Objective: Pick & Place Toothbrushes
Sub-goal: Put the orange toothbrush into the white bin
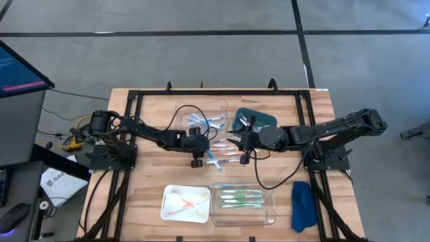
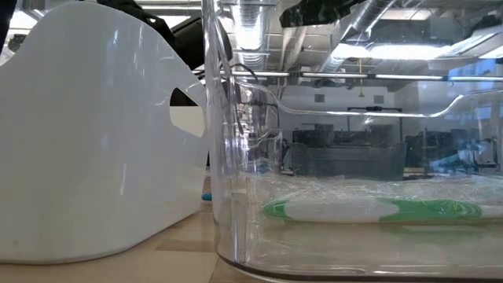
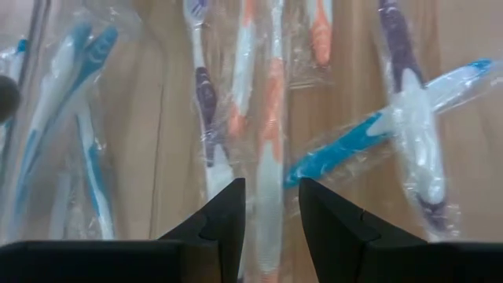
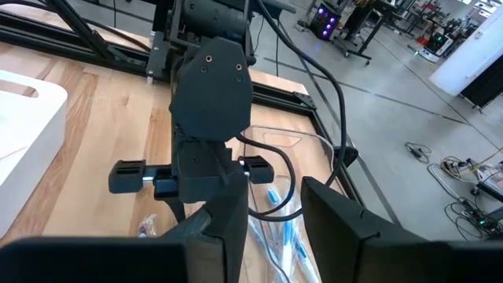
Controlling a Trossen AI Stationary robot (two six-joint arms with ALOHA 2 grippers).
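Both arms are bunched up over the middle of the wooden table (image 1: 144, 144) right now. The left gripper (image 3: 271, 206) angles down at a loose pile of wrapped toothbrushes (image 1: 225, 156) near the table's center, and its 2 fingers (image 3: 224, 216) sit a narrow gap apart with an orange and white toothbrush (image 3: 269, 149) lying between them; can't tell if they're actually pinching it or just straddling it. Beside that one in the pile are a purple one and a blue one crossed under another purple one. The right gripper (image 4: 266, 216) is right next to the left one, also over the middle, fingers partly apart with nothing between them, and it looks across at the left arm's wrist. More blue toothbrushes (image 1: 205, 121) lie in a clear tray (image 1: 183, 111) toward the far edge. Along the near edge there's a white tray (image 1: 168, 208) with orange ones (image 1: 188, 200) and a clear tub (image 1: 269, 215) with green ones (image 1: 240, 197). A blue cloth (image 1: 302, 205) sits at the near right corner.
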